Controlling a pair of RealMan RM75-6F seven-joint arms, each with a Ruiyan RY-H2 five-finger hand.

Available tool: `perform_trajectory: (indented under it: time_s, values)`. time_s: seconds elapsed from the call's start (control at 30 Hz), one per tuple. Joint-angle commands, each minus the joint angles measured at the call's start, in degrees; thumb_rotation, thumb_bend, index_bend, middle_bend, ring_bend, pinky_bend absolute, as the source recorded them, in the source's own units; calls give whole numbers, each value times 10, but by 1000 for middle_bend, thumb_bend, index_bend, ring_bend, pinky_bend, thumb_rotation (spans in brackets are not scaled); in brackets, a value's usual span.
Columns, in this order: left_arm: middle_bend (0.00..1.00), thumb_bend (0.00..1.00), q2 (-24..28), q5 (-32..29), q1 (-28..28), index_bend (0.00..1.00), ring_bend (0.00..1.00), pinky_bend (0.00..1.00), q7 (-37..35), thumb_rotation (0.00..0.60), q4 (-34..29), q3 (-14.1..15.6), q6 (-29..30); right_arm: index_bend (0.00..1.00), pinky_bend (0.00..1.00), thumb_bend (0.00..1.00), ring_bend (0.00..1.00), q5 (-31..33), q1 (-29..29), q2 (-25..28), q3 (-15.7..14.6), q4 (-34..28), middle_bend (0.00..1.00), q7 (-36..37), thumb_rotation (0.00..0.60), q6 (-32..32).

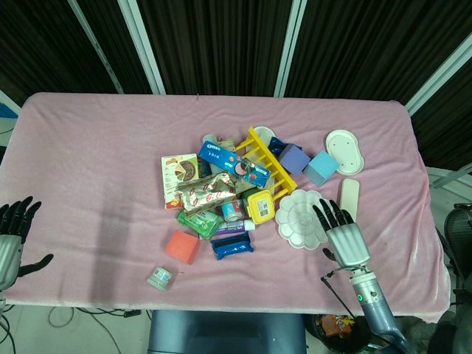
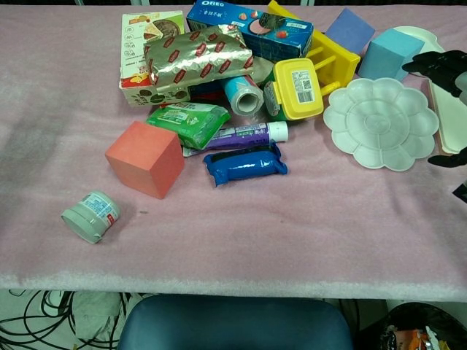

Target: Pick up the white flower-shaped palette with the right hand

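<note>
1. The right robot hand [image 1: 344, 237] is down at the table with its fingers spread and nothing in them, fingertips at the right edge of the white flower-shaped palette [image 1: 302, 219] (the chest view catches only dark fingertips at its right border).
2. The palette lies flat on the pink tabletop [image 1: 96, 162], just left of that hand; its wells look bare.
3. Just beyond the right hand's fingertips lies a long white tray [image 1: 349, 198], and farther beyond it a white oval dish [image 1: 344, 151]; nothing shows in either.
4. Left of the palette sits a yellow lidded box [image 2: 297, 88] with a printed label and barcode on its lid, the print too small to read.
5. Farther left, in the heap, a blue box reads "OREO" [image 2: 248, 25]; below it lies a gold foil pack [image 2: 197, 52] with red logos I cannot read.
6. Well to the left of the right hand, near the front edge, stand an orange cube [image 2: 144, 158] and a small pale-green jar [image 2: 90, 216] on its side, its label illegible.
7. The left robot hand [image 1: 10, 238] hangs at the tabletop's front left corner, fingers apart, holding nothing.
</note>
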Motion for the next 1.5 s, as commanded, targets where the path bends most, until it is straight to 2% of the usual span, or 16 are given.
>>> perform_trajectory:
  time_s: [0.03,0.57,0.83,1.13,1.37,1.47,1.5]
  values:
    - [0,0,0,-3,0,0,0,0,0,600,0,-1,-2,0,233,156,0,10,15,-24,9,47,0,11,600,-12]
    - [0,0,-1,-8,-2,0,0,0,-4,600,-2,-3,-5,0,233,157,0,47,24,-73,2,161,0,35,600,-37]
    - [0,0,-1,-6,-1,0,0,0,-6,600,-2,-3,-3,0,233,157,0,52,28,-89,5,169,0,54,600,-29]
    - [0,0,-1,-7,-1,0,0,0,-13,600,0,-6,1,0,233,186,0,39,35,-126,14,176,0,125,600,9]
    - [0,0,-1,-6,0,0,0,0,-17,600,0,-6,2,1,245,227,9,24,48,-142,18,172,8,153,600,33]
    - [0,0,0,-8,0,0,0,0,-19,600,-1,-6,2,80,286,280,67,24,53,-147,20,172,84,157,600,34]
    - [0,0,0,-9,0,0,0,0,-19,600,-2,-6,2,137,306,318,96,24,56,-149,20,172,127,160,600,34]
